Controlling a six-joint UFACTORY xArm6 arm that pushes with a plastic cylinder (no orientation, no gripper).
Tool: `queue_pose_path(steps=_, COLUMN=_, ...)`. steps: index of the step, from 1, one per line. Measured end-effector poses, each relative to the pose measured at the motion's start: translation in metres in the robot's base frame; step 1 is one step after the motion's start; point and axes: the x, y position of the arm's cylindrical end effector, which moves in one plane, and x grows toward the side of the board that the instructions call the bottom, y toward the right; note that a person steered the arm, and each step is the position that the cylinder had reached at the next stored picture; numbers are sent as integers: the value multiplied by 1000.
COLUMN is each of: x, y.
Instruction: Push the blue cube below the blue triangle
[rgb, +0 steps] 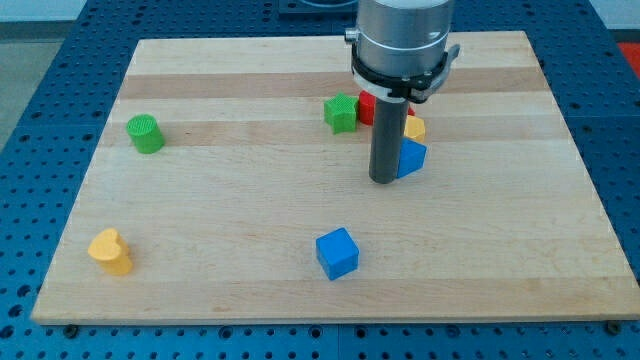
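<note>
No pincer is being carried. My tip (383, 180) is being held touching the blue triangle (411, 158), mid-desk (200, 250); the blue cube (337, 253) is lying near the bottom edge, leftward, not yet being pushed.

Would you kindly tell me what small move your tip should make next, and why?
Probably I should slide my tip away from the blue triangle toward the view's lower left, round to the left of the blue cube. The cube lies below the triangle but left of it, so it needs a push rightward.
</note>
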Motion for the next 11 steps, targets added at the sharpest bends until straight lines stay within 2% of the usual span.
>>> queue_pose_path(steps=1, x=0, y=0)
queue_pose_path(steps=2, x=18, y=0)
queue_pose_path(steps=6, x=159, y=-5)
queue_pose_path(steps=9, x=158, y=-48)
queue_pose_path(steps=11, x=127, y=-51)
